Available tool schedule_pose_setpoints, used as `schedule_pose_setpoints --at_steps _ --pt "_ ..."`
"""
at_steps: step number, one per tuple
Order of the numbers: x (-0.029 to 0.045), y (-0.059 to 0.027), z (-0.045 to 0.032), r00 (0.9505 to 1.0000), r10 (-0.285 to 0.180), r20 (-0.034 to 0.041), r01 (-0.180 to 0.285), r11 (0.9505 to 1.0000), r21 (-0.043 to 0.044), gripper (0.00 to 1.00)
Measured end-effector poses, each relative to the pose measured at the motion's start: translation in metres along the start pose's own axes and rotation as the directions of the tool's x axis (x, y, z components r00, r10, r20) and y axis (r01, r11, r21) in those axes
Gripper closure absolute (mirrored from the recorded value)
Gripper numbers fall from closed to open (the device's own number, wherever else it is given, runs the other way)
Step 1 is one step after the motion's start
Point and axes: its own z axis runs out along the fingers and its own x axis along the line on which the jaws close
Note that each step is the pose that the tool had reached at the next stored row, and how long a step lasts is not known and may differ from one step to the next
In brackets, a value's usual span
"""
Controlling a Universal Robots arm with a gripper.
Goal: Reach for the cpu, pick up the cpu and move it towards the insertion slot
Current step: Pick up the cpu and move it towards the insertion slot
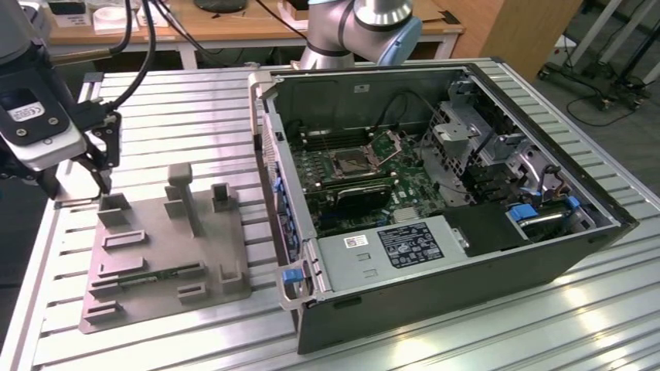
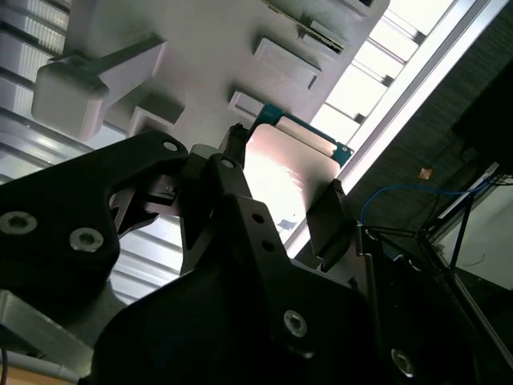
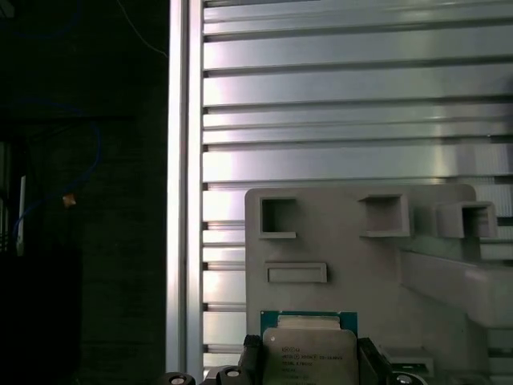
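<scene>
While I watch the second wrist view, the tool (image 2: 284,160) is closed narrow on the cpu (image 2: 292,188). Its two black fingers (image 2: 231,172) each press against one of two opposite edges, so the chip is gripped between them. The cpu shows a silvery top plate with a thin green rim. In the first wrist view it lies flat between the fingertips, with the grey plastic tray (image 3: 337,273) behind it. The chip is clear of the tray, not touching it.

In the exterior view the tool hangs over the tray's corner toward the exterior view's left, just beside one of the tray's upright posts (image 1: 113,207). The tray lies on the ribbed aluminium worktop (image 1: 185,100).

The insertion slot (image 1: 356,162) is well apart from the tool, toward the exterior view's right. It sits on the green motherboard (image 1: 413,202) inside the open computer case (image 1: 464,286). Its hinged metal plate (image 1: 392,143) stands tilted up beside the dark centre.
</scene>
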Motion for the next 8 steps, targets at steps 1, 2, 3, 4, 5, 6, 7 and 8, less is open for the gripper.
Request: schedule_pose_setpoints --at_steps 1,2,3,4,5,6,7,8 --pt "0.0000 0.0000 -0.0006 1.0000 0.000 0.0000 0.000 1.0000 0.0000 0.46" --pt "0.0000 0.0000 -0.0012 1.0000 0.000 0.0001 0.000 1.0000 0.0000 0.46" --pt "0.0000 0.0001 -0.0018 1.0000 0.000 0.0002 0.000 1.0000 -0.0001 0.46" --pt "0.0000 0.0001 -0.0024 1.0000 0.000 0.0002 0.000 1.0000 -0.0001 0.46" --pt "0.0000 0.0001 -0.0032 1.0000 0.000 0.0001 0.000 1.0000 0.0000 0.46" --pt "0.0000 0.0002 -0.0038 1.0000 0.000 0.0000 0.000 1.0000 0.0000 0.46" --pt "0.0000 0.0002 -0.0044 1.0000 0.000 0.0001 0.000 1.0000 -0.0001 0.46" --pt "-0.0001 0.0002 -0.0051 1.0000 0.000 0.0001 0.000 1.0000 0.0000 0.46"
